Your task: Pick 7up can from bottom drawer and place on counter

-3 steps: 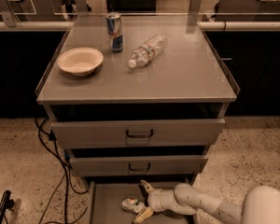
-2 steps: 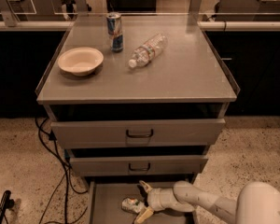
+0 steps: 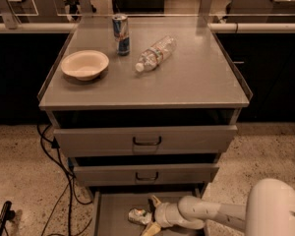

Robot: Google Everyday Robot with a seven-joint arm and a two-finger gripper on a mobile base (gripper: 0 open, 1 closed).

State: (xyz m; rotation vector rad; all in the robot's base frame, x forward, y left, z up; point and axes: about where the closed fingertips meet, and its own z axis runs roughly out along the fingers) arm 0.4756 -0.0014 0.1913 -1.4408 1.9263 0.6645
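The 7up can (image 3: pixel 136 215) is seen lying in the bottom drawer (image 3: pixel 108 216), just left of the middle. The gripper (image 3: pixel 148 215) is placed just right of it, fingers spread apart. As the can looks dented, light and thin-walled, it should probably be gripped gently across its middle.

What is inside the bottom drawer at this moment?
The 7up can lies on the floor of the bottom drawer, with the gripper open beside it. The arm covers part of the floor, and the drawer's front is out of view.

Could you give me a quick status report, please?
Gripper open in bottom drawer, fingers astride 7up can. Can lying on drawer floor. Counter holds bowl, slim can, bottle.
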